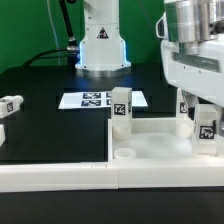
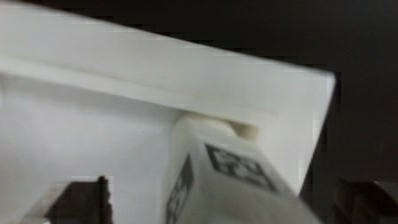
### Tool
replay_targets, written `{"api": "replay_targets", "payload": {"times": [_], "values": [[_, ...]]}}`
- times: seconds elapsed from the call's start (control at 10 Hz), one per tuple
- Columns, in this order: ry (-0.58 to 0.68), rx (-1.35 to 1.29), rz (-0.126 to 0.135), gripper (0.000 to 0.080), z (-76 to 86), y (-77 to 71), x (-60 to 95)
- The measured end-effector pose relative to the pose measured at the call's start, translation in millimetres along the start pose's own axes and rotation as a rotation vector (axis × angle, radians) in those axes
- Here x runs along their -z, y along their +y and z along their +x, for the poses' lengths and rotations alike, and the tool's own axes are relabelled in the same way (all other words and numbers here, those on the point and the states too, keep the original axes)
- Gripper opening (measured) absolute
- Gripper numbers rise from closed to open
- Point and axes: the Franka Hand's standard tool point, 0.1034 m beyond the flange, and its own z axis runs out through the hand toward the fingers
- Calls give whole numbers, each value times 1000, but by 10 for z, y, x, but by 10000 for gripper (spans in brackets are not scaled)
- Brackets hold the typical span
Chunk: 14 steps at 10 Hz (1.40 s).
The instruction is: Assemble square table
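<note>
- The end effector is over the right side of the top, on the exterior view's right. It's spread open, with 1 dark finger on each side of a leg and neither one touching it.
- That leg stands upright on the top with its black-and-white tag facing the near side. Can't tell if it's properly seated in a socket, the base is hidden.
- The top is the big white tray with the raised rim. It sits on the near right part of the black worktop, tucked into the corner made by the white wall along the near edge and a short wall piece on its right.
- 1 round socket shows open at the top's near-left corner.
- The 2nd leg stands upright at the top's far-left corner, tag facing the camera.
- There's another white bit with a dark patch just left of the end effector, too hidden to say what it is.
- The 3rd leg is on the worktop way over on the exterior view's left, well apart from the top.
- The marker board lies flat farther back, in front of the robot base.
- The wrist shot is blurry, but the tagged leg and the white top behind it are clear enough.
</note>
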Motion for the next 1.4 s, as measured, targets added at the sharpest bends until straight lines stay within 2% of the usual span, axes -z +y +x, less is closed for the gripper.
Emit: {"api": "replay_targets", "payload": {"times": [0.1,0.5,0.7,0.8,1.0,1.1,1.2,1.3,1.4], "values": [[4,98,-2,641,-44,-8,-3],[6,343,-5,649,-8,-1,0],[7,733,-44,649,32,-42,25],[5,841,-47,649,25,-51,5],[4,886,-47,649,37,-49,7],[4,864,-47,556,34,-48,5],[4,865,-47,405,36,-48,5],[4,800,-50,405,45,-36,1],[7,712,-52,290,61,-26,1]]}}
